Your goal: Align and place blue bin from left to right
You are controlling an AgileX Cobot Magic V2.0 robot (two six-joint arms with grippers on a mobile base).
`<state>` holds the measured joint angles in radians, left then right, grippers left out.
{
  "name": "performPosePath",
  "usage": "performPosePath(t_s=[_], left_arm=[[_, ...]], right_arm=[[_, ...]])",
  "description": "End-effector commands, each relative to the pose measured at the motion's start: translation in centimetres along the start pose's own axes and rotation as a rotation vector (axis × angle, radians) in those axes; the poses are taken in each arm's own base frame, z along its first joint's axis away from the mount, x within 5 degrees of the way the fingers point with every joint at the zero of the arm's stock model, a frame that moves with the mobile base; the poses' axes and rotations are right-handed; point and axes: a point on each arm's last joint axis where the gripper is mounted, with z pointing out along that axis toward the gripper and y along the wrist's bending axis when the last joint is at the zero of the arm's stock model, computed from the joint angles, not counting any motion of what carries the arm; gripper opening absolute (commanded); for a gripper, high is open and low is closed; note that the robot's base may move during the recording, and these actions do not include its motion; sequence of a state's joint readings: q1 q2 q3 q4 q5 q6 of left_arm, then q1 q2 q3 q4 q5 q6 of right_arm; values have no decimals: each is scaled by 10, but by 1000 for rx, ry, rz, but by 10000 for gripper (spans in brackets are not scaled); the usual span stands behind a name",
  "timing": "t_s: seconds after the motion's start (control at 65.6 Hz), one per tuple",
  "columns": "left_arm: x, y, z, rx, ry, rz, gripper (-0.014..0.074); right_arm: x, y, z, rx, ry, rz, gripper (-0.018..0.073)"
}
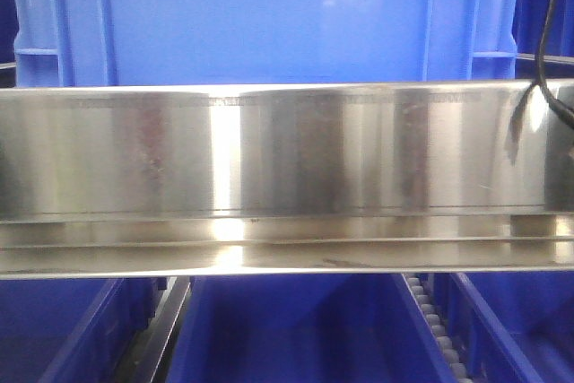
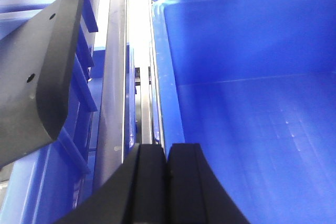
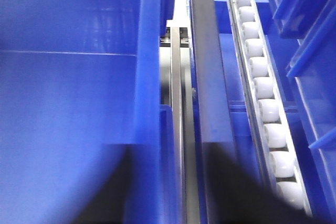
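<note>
Blue bin (image 1: 269,24), smooth flat wall, raised ribs near corners.

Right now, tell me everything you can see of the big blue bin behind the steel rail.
The blue bin looks like smooth, slightly glossy plastic. One broad flat wall faces the front camera, with raised vertical ribs near both corners and rectangular cut-outs at the rim. It stands upright and level behind the steel rail, which hides its base; contact cannot be told.
</note>
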<state>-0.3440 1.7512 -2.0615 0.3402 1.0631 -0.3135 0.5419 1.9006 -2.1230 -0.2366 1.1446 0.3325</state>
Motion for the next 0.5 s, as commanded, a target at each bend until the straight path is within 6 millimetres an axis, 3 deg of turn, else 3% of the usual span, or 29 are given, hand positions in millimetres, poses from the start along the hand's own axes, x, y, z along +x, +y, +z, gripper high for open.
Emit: performPosePath(t_s=[0.0,0.259,0.488], left_arm=[[-2,-1,-5,8,-15,-11,-111],[-2,-1,-5,8,-15,-11,-111],[-2,-1,-5,8,-15,-11,-111]], right_arm=[[-2,0,-5,-3,-12,6,377],[-1,4,2,-36,0,18,302],[3,6,13,-29,31,56,298]])
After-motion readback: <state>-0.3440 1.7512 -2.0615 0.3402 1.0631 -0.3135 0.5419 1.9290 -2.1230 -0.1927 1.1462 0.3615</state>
